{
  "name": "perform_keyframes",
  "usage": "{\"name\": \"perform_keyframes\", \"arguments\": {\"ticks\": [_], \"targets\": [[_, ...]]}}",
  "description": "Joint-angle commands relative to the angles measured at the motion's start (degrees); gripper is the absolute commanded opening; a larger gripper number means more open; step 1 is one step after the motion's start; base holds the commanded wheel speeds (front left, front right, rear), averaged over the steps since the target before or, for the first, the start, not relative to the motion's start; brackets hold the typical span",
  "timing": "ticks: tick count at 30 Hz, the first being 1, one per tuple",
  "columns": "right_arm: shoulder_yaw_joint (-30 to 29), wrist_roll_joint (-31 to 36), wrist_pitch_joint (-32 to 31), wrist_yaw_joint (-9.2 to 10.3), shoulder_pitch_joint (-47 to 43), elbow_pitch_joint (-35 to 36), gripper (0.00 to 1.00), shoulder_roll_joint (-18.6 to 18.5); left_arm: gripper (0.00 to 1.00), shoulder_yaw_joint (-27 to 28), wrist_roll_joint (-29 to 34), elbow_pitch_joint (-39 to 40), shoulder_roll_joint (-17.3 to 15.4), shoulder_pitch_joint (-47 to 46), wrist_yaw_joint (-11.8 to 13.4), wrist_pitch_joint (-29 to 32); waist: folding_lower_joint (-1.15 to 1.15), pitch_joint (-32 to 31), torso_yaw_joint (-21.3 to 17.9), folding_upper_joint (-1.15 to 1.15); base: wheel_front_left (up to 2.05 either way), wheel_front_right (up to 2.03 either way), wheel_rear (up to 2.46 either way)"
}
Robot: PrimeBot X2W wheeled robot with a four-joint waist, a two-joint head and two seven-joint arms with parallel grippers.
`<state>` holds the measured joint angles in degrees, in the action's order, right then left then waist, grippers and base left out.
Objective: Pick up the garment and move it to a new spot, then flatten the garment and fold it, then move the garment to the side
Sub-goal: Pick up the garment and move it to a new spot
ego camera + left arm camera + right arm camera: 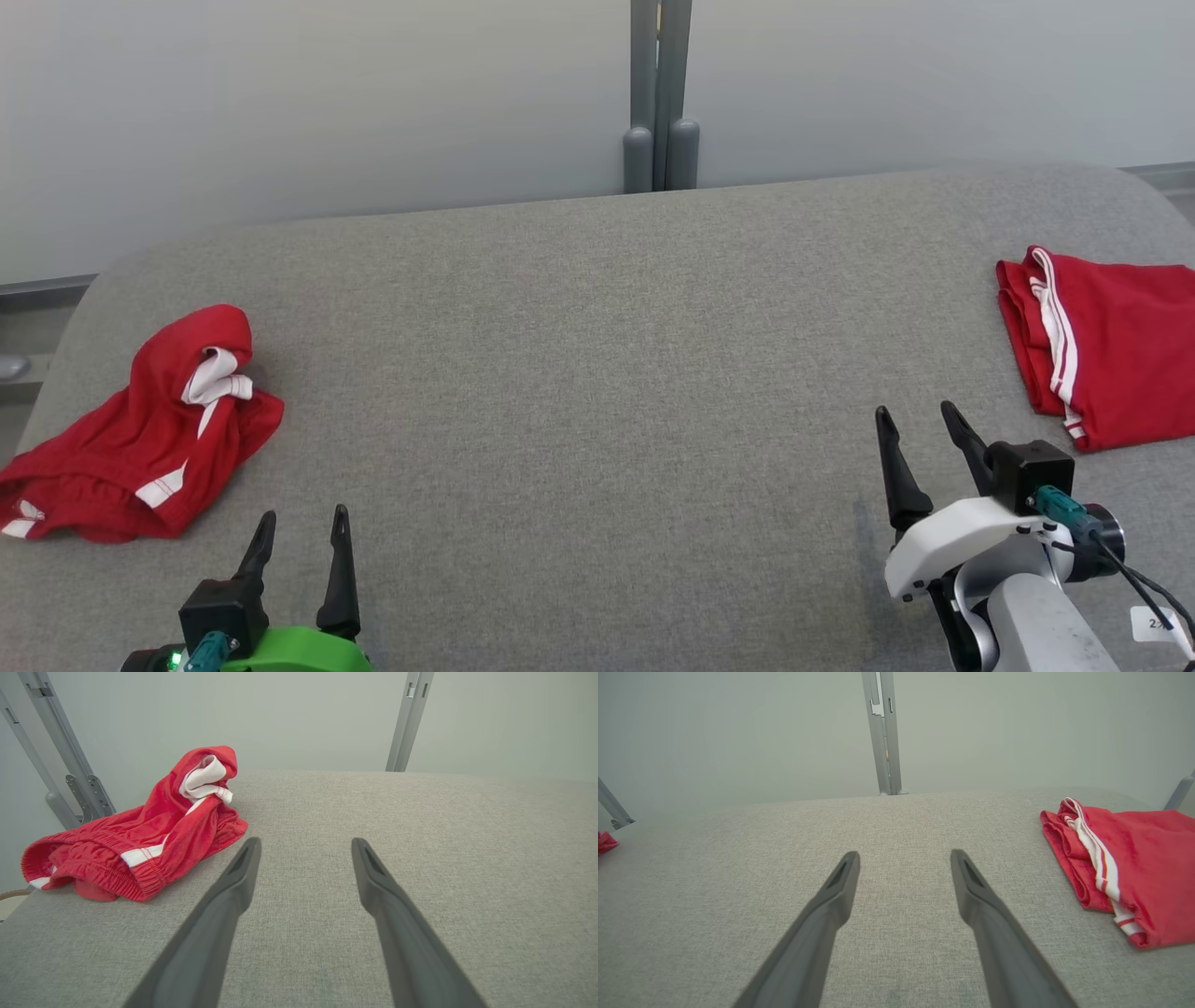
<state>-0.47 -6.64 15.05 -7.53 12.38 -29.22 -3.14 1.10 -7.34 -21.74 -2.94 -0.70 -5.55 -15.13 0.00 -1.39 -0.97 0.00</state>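
Note:
A crumpled red garment (140, 439) with white stripes lies in a heap at the left end of the grey table (597, 373); the left wrist view has this crumpled garment (140, 830) to the upper left of my fingers. A second red garment (1106, 341), folded flat with white stripes, rests at the table's right edge, and this folded garment (1125, 863) sits to the right in the right wrist view. My left gripper (305, 523) stands open and empty just right of the heap. My right gripper (915, 418) is open and empty, left of the folded piece.
A grey metal post (660, 93) rises behind the table's far edge against a pale wall. Slanted grey frame bars (60, 756) stand past the table's left end. The table's corners are rounded.

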Motion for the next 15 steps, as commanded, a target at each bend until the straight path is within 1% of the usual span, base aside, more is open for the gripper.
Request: {"name": "perform_keyframes", "arguments": {"ticks": [1,8,15], "targets": [[0.09,0.22,0.15,0.09,-0.40,0.32,1.00,-0.10,1.00,0.06,-0.12,0.01,-0.02,0.38,0.18,0.01,0.00,0.10,0.04,0.00,0.00,0.00,0.00],[-0.29,0.07,0.15,0.10,-0.21,0.47,1.00,-0.06,1.00,-0.18,-0.60,0.08,-0.03,-0.01,0.37,0.01,0.00,0.42,0.89,0.00,0.00,0.00,0.00],[0.57,0.12,0.15,0.09,-0.56,0.91,1.00,-0.03,1.00,0.46,-0.76,-0.41,-0.06,0.25,0.94,0.01,0.00,0.91,4.40,0.00,0.00,0.00,0.00]]}}
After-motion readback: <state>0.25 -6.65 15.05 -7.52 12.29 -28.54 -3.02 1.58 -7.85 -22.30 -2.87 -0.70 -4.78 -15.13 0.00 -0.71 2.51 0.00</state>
